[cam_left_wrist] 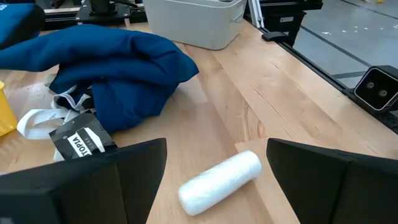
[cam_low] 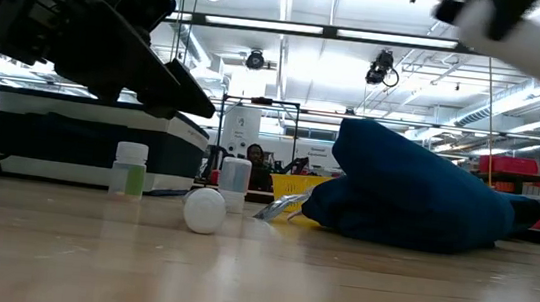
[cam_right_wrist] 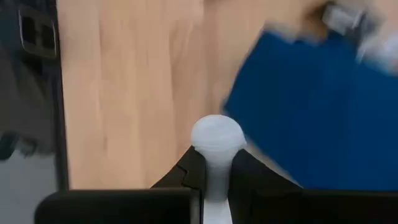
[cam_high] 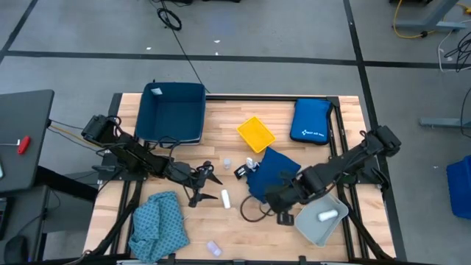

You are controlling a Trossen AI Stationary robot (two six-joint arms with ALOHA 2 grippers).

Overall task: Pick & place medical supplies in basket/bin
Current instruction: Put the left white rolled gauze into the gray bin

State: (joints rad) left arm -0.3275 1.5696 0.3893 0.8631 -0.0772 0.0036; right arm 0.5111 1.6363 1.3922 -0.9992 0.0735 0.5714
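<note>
A white roll (cam_left_wrist: 221, 180) lies on its side on the table between the open fingers of my left gripper (cam_left_wrist: 214, 155), which touch nothing; the low view shows it end-on (cam_low: 204, 210). My right gripper (cam_right_wrist: 214, 171) is shut on another white roll (cam_right_wrist: 216, 137) above the near edge of the navy blue cloth (cam_high: 272, 173). A third roll (cam_high: 327, 215) lies in the grey bin (cam_high: 313, 230). The teal cloth (cam_high: 158, 224) lies crumpled at the near left. Small vials (cam_high: 227, 163) (cam_high: 213, 248) stand or lie on the wood. My right gripper pinches the white roll between its two fingers, which lie along the roll. The roll's rounded end (cam_right_wrist: 216, 134) sticks out past the fingertips (cam_right_wrist: 245, 165). It is lifted clear, above the wood and the navy cloth.
A dark blue bin (cam_high: 173, 110) sits at the far left, a yellow tray (cam_high: 255, 134) mid-table, a royal-blue pouch (cam_high: 310, 120) at the far right. A labelled packet (cam_left_wrist: 81, 140) lies beside the navy cloth.
</note>
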